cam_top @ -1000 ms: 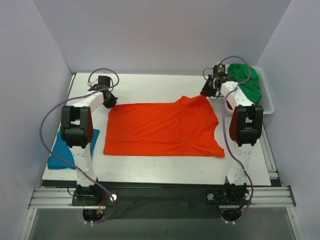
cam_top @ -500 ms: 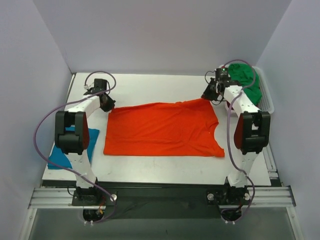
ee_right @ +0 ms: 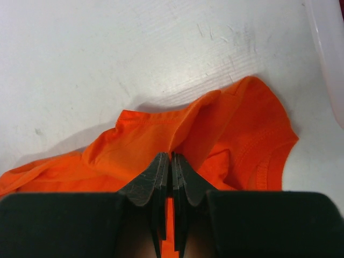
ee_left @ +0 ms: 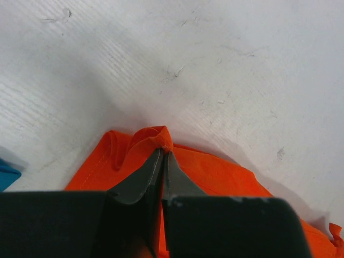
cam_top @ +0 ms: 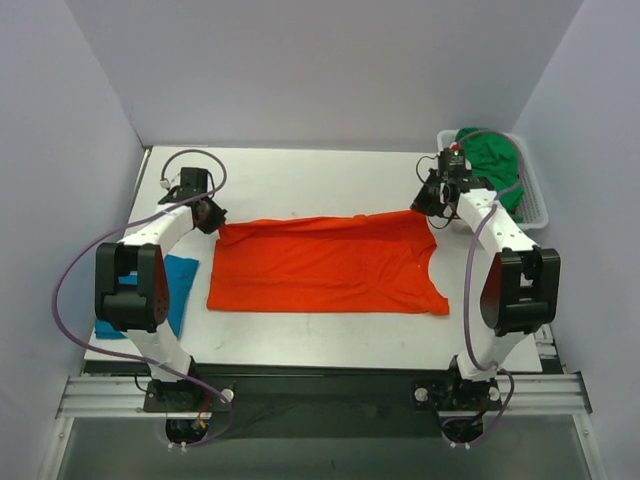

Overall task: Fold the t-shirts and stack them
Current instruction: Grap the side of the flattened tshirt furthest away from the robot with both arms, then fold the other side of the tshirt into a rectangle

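The bright orange t-shirt [cam_top: 325,262] lies spread across the middle of the white table [cam_top: 320,180], its collar toward the right. My left gripper [cam_top: 215,222] is shut on the shirt's far left corner [ee_left: 158,137], a bunched tip of cloth poking out between the jaws. My right gripper [cam_top: 428,205] is shut on the far right corner; orange cloth [ee_right: 204,129] rises in a fold from its closed jaws. A teal blue t-shirt [cam_top: 150,295] lies at the table's left edge, partly behind the left arm. A green t-shirt [cam_top: 495,160] fills the basket at the back right.
The white slatted basket [cam_top: 535,205] stands at the table's back right corner, its rim [ee_right: 328,48] close to the right gripper. Grey walls close in the table on three sides. A metal rail [cam_top: 320,390] carries both arm bases at the near edge.
Both grippers have moved toward the near side with the orange shirt's far edge, the right one also rightward. The far hem now lies lower and straighter.
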`<state>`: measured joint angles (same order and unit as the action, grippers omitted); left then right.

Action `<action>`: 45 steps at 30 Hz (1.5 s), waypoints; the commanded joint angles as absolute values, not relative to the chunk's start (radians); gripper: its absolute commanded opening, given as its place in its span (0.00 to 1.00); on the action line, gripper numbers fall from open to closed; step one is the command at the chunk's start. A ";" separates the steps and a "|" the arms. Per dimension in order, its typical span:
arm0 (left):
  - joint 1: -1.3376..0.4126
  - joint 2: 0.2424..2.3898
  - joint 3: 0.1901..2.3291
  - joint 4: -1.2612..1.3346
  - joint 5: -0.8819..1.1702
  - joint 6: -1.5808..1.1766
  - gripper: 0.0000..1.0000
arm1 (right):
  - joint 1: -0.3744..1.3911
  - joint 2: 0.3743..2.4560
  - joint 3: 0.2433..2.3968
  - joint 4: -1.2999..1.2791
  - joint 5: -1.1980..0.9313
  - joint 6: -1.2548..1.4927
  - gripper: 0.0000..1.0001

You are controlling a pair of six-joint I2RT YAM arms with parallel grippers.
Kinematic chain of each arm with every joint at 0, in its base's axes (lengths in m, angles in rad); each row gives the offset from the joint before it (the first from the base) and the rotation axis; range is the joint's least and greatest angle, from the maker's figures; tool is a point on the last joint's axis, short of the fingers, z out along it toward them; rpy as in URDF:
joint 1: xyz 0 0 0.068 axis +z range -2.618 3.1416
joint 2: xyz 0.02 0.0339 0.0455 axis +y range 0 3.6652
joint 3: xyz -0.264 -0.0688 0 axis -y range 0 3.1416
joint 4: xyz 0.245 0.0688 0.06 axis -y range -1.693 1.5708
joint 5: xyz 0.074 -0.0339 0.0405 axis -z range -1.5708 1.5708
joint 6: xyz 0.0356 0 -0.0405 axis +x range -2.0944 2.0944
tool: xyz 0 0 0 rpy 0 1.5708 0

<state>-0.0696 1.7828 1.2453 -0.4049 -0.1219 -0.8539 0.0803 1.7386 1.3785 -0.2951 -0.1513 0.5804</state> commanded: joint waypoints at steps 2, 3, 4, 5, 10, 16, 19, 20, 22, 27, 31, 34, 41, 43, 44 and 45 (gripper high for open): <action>-0.057 1.686 1.203 -0.361 -0.123 -0.865 0.00 | 0.087 1.641 1.315 -0.301 -0.098 0.588 0.00; -0.058 1.674 1.180 -0.353 -0.121 -0.867 0.00 | 0.086 1.620 1.292 -0.299 -0.094 0.586 0.00; -0.057 1.654 1.169 -0.347 -0.121 -0.867 0.00 | 0.086 1.609 1.281 -0.299 -0.092 0.584 0.00; -0.057 1.643 1.160 -0.345 -0.121 -0.868 0.00 | 0.087 1.600 1.270 -0.298 -0.092 0.583 0.00; -0.057 1.566 1.054 -0.313 -0.117 -0.876 0.00 | 0.087 1.528 1.183 -0.282 -0.092 0.584 0.00; -0.049 1.493 0.982 -0.281 -0.115 -0.882 0.00 | 0.090 1.454 1.105 -0.265 -0.103 0.592 0.00; -0.040 1.477 0.965 -0.262 -0.103 -0.884 0.00 | 0.094 1.421 1.065 -0.256 -0.104 0.597 0.00; -0.037 1.477 0.965 -0.256 -0.103 -0.879 0.00 | 0.094 1.414 1.046 -0.252 -0.104 0.601 0.00; -0.031 1.486 0.982 -0.249 -0.095 -0.876 0.00 | 0.094 1.398 1.032 -0.244 -0.104 0.603 0.00; -0.023 1.555 1.090 -0.244 -0.065 -0.871 0.00 | 0.091 1.440 1.069 -0.236 -0.110 0.594 0.00; -0.021 1.635 1.199 -0.271 -0.048 -0.858 0.00 | 0.091 1.489 1.133 -0.241 -0.117 0.586 0.00; -0.021 1.638 1.218 -0.290 -0.048 -0.850 0.00 | 0.083 1.494 1.146 -0.245 -0.110 0.583 0.00; -0.021 1.568 1.031 -0.247 -0.060 -0.887 0.00 | 0.090 1.462 1.056 -0.233 -0.109 0.583 0.00; -0.021 1.539 0.982 -0.232 -0.067 -0.897 0.00 | 0.092 1.445 1.017 -0.218 -0.112 0.586 0.00; -0.021 1.531 0.964 -0.227 -0.072 -0.900 0.00 | 0.092 1.439 0.973 -0.200 -0.117 0.589 0.00; -0.021 1.516 0.931 -0.224 -0.078 -0.902 0.00 | 0.092 1.428 0.957 -0.192 -0.118 0.591 0.00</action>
